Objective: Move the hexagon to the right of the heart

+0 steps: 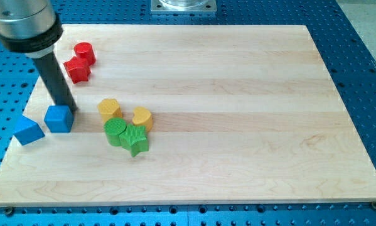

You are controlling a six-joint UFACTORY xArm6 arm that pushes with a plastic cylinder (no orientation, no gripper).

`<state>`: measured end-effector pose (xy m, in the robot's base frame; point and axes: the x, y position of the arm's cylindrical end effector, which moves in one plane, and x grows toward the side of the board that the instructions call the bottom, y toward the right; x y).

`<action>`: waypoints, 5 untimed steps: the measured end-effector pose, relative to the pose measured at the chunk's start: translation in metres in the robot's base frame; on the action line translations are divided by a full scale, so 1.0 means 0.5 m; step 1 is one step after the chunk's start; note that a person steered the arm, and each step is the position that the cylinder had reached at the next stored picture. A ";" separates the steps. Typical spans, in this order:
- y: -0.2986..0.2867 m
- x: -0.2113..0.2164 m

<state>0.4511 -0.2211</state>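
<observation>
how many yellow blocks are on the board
2. The yellow hexagon sits left of the yellow heart, both just above the green blocks. None looks hidden.

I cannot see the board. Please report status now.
My tip at blue cube, view's left. Yellow hexagon left of yellow heart, untouched. Green blocks below them.
</observation>
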 end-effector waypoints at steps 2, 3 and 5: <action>0.101 0.092; 0.161 0.033; 0.176 -0.057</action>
<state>0.4227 -0.1330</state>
